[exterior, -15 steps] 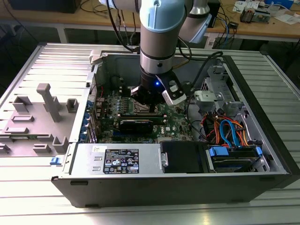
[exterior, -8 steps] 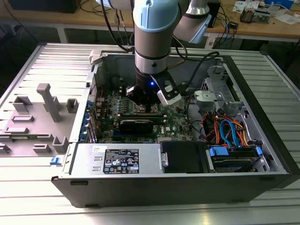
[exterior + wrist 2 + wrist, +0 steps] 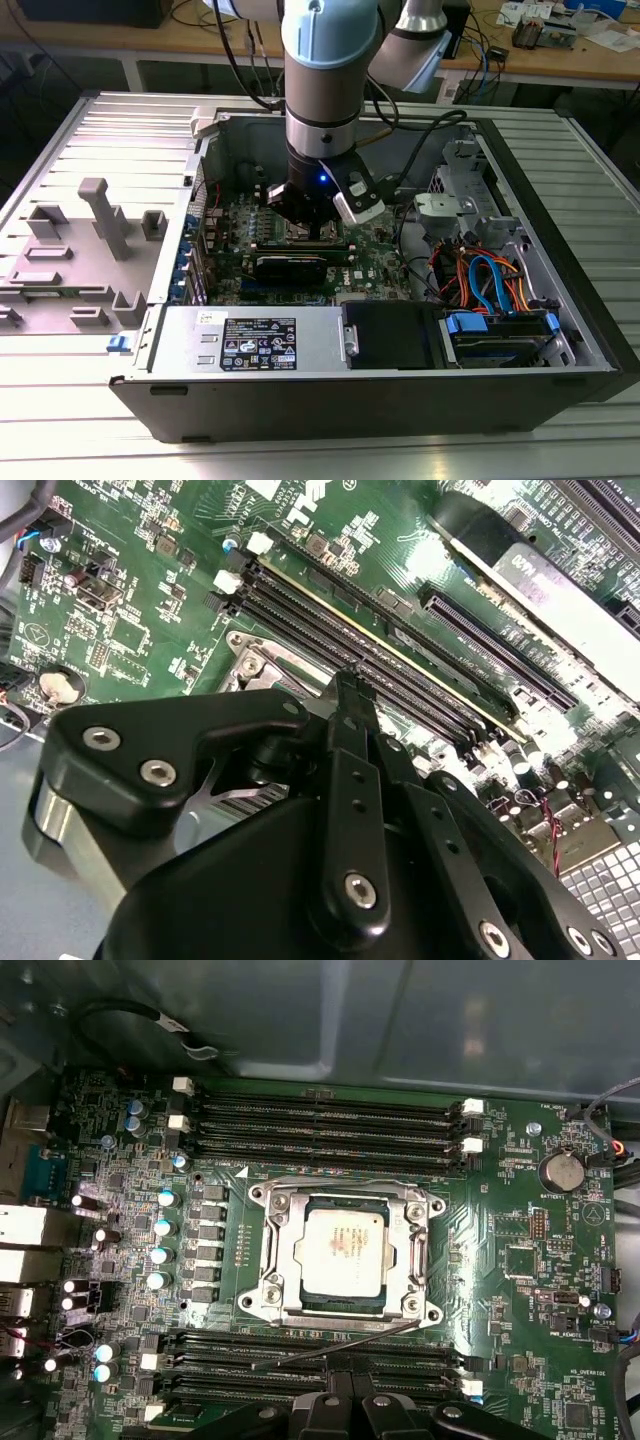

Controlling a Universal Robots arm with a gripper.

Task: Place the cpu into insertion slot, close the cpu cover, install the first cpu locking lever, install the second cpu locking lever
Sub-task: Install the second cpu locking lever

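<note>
In the first wrist view the cpu (image 3: 343,1250) lies flat in the insertion slot (image 3: 268,1298), its silver top facing up. The cpu cover (image 3: 282,1260) is down over it, framing the chip. One thin locking lever (image 3: 330,1345) sticks out at a slant over the memory slots, unlatched. A second lever (image 3: 420,1255) lies along one side of the cover. My gripper (image 3: 350,1378) sits just beside the slanted lever with its black fingers together and nothing seen between them. In the exterior view the gripper (image 3: 300,218) hangs low over the board inside the case. The second wrist view shows the gripper (image 3: 345,685) close to a socket corner (image 3: 250,665).
Memory slots (image 3: 320,1120) flank the socket on two sides. A black expansion card (image 3: 290,265) lies near the gripper. The power supply (image 3: 250,345), drive bay and coloured cables (image 3: 490,280) fill the open case. A grey fixture tray (image 3: 90,250) stands at the exterior view's left.
</note>
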